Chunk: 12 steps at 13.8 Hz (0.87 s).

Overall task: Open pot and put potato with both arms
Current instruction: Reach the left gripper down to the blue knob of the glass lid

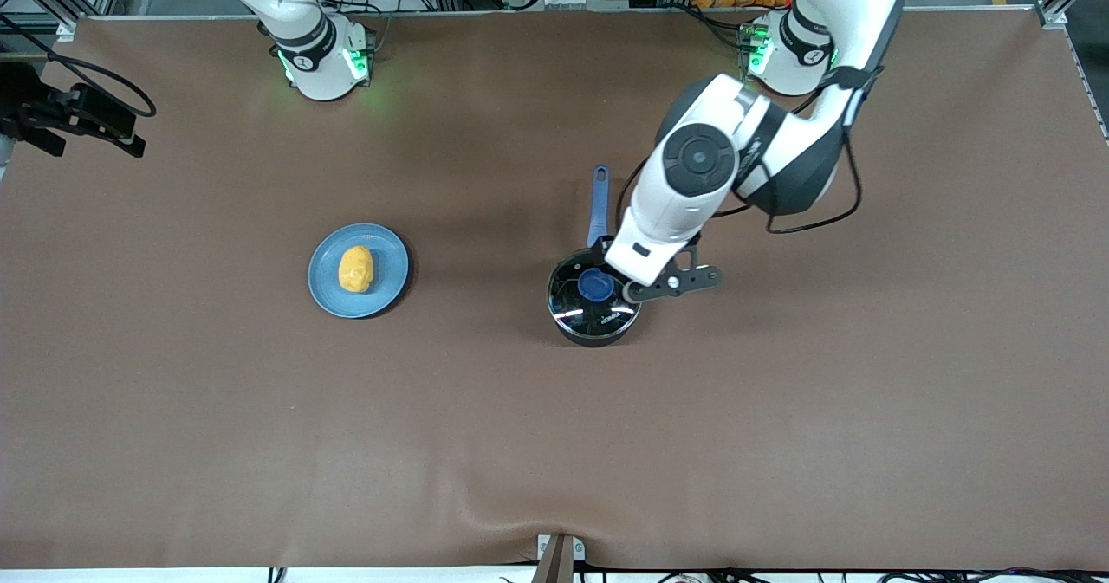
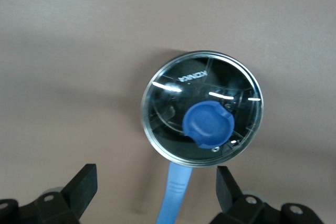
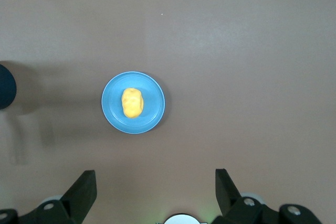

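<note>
Left gripper, fingers spread wide and empty, hangs over the pot; in the left wrist view its two dark fingertips flank the pot's blue handle without touching it. The right gripper is likewise spread and empty, high over the table above the plate; it shows at the left edge of the front view, and this arm waits.

The pot is closed: a round glass lid with a blue knob sits on its rim, and the dark interior shows nothing through the glass. The light-blue plate holds the potato near its middle.

The pot stands on the brown table toward the left arm's end, the plate toward the right arm's end, well apart, with bare cloth between them and around each up to the table's edges.

The pot's handle runs straight from the rim away from the front camera, toward the arms' bases. The potato's long axis lies in nearly the same direction.
</note>
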Motion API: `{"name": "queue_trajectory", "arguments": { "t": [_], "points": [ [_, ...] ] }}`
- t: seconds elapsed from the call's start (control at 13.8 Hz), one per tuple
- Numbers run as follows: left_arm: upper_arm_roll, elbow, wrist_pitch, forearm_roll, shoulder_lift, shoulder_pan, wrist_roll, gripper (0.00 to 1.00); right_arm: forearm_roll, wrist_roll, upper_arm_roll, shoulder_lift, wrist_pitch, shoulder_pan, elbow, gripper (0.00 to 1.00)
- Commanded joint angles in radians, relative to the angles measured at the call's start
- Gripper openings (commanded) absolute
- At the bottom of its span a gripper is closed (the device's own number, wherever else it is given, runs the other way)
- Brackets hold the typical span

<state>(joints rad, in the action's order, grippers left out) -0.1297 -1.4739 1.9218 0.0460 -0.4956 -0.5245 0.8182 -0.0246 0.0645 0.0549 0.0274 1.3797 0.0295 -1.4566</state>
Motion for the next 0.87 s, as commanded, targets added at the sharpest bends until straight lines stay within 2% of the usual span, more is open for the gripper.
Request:
{"name": "queue_trajectory", "arguments": {
  "t": [0.0, 0.29, 0.79],
  "points": [
    [0.016, 0.043, 0.055, -0.035, -0.061, -0.040, 0.047, 1.00, 0.000, -0.002, -0.001, -0.009, -0.013, -0.005, 0.019, 1.00],
    [0.016, 0.052, 0.140, -0.098, -0.124, -0.077, 0.136, 1.00, 0.000, -0.003, -0.001, -0.009, -0.014, -0.003, 0.019, 1.00],
    [0.018, 0.087, 0.148, -0.153, -0.188, -0.098, 0.182, 1.00, 0.000, -0.002, -0.001, -0.014, -0.013, -0.003, 0.019, 1.00]
  ]
}}
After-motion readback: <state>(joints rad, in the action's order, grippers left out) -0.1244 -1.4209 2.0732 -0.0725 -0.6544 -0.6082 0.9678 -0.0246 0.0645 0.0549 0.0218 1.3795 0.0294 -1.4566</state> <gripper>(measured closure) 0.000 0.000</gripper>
